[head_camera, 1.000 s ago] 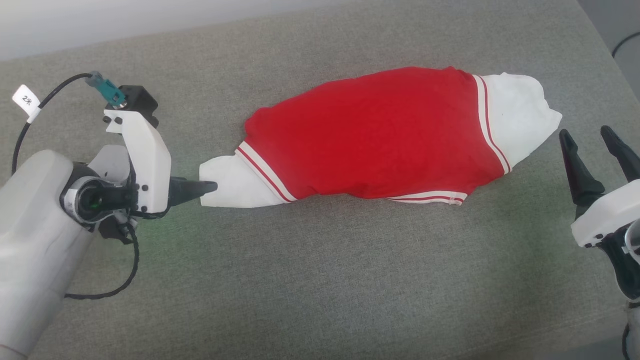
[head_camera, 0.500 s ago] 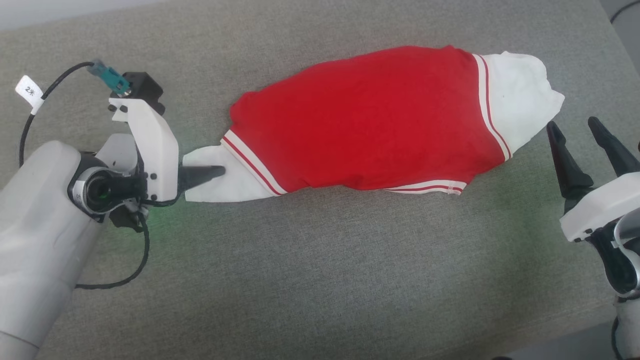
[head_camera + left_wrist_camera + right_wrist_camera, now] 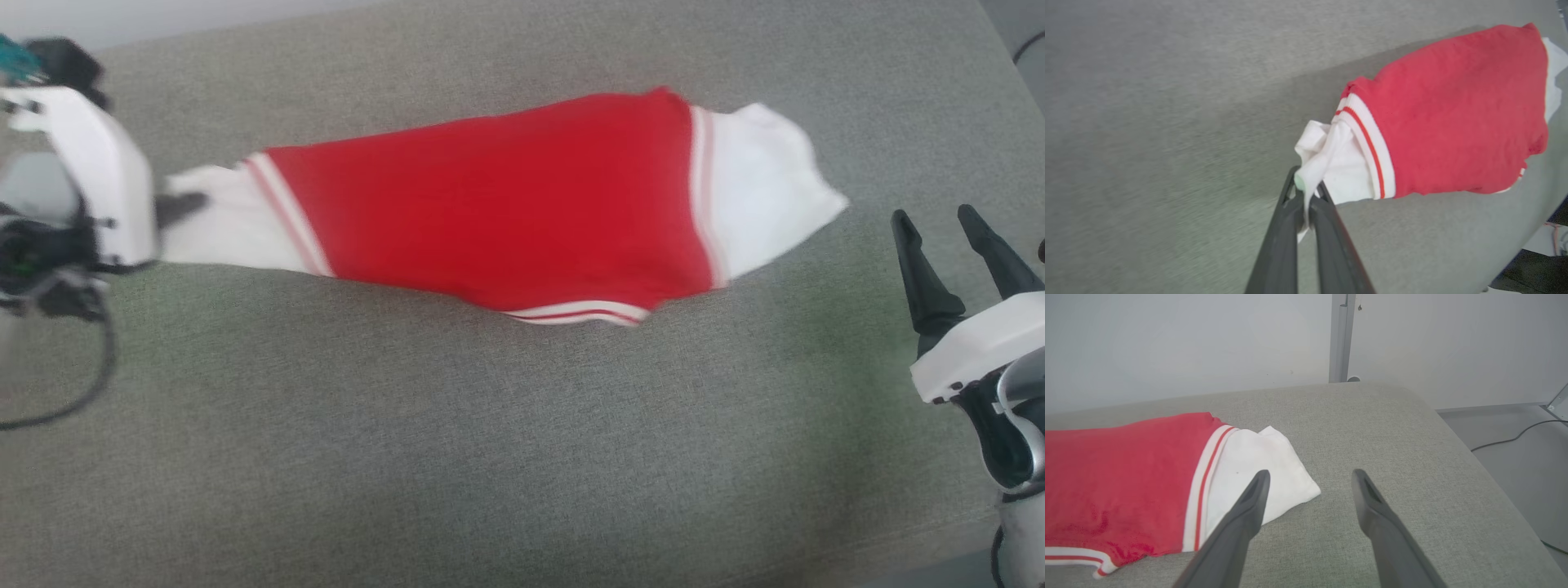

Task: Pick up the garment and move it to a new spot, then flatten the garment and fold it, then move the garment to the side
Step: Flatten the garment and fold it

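The garment point(image 3: 490, 212), a red T-shirt with white sleeve ends and striped trim, lies stretched across the grey cushioned surface. My left gripper point(image 3: 192, 204) is shut on its white left sleeve end; in the left wrist view the white cloth point(image 3: 1331, 163) bunches up between the fingertips of that gripper point(image 3: 1306, 190). My right gripper point(image 3: 935, 224) stands open at the right, apart from the white right sleeve point(image 3: 759, 196). In the right wrist view that gripper point(image 3: 1310, 477) hangs above the surface, with the sleeve point(image 3: 1249, 465) behind its left finger.
The grey surface point(image 3: 490, 457) has free room in front of the garment. Its right edge point(image 3: 1474, 457) drops to a floor with a dark cable point(image 3: 1515, 437). A pale wall point(image 3: 1188, 343) stands behind.
My left gripper has shut on the left sleeve end and pulled it leftward and farther away, dragging the garment left. The right gripper has stayed open in place.
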